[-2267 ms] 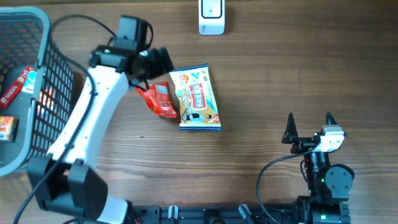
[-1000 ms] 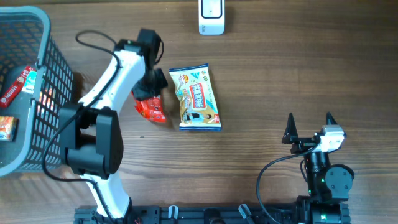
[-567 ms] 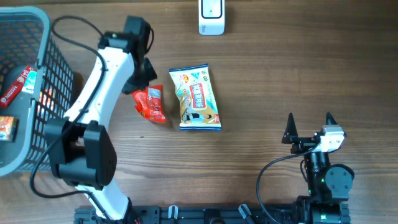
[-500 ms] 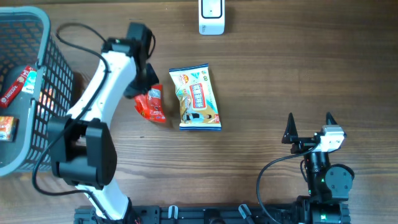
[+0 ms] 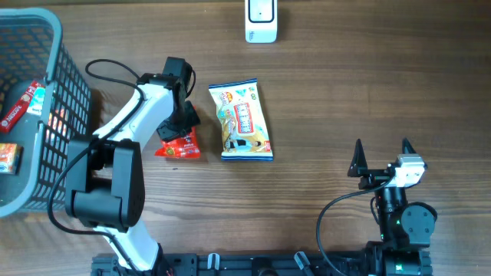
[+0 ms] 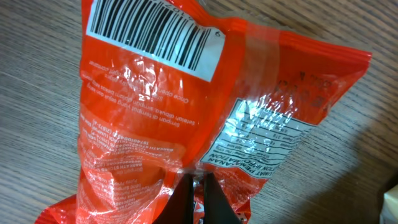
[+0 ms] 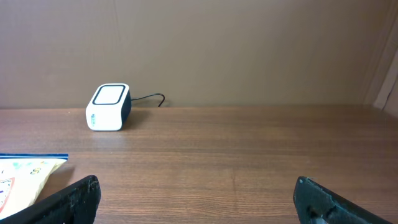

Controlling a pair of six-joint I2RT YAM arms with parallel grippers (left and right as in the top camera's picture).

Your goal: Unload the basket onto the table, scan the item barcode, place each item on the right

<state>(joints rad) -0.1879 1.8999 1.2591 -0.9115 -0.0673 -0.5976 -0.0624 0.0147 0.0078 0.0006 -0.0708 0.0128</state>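
A red snack packet (image 6: pixel 186 118) fills the left wrist view, its white barcode (image 6: pixel 152 34) facing the camera at the top. My left gripper (image 6: pixel 197 180) is shut on the packet's lower part, pinching the crinkled foil. From overhead, the packet (image 5: pixel 178 146) sits left of centre under the left gripper (image 5: pixel 182 130). I cannot tell whether it rests on the table. The white scanner (image 5: pixel 261 21) stands at the far edge, also seen from the right wrist as the scanner (image 7: pixel 109 107). My right gripper (image 5: pixel 381 157) is open and empty at the near right, with the right gripper (image 7: pixel 199 193) over bare wood.
A yellow and blue snack bag (image 5: pixel 242 120) lies flat just right of the red packet. A dark wire basket (image 5: pixel 57 92) with a few packets in it stands at the far left. The left arm's cable loops above the table beside the basket.
The left arm has swung and turned its wrist. The red packet has moved down and left, away from the yellow bag, now in the grip. The right arm has not moved.
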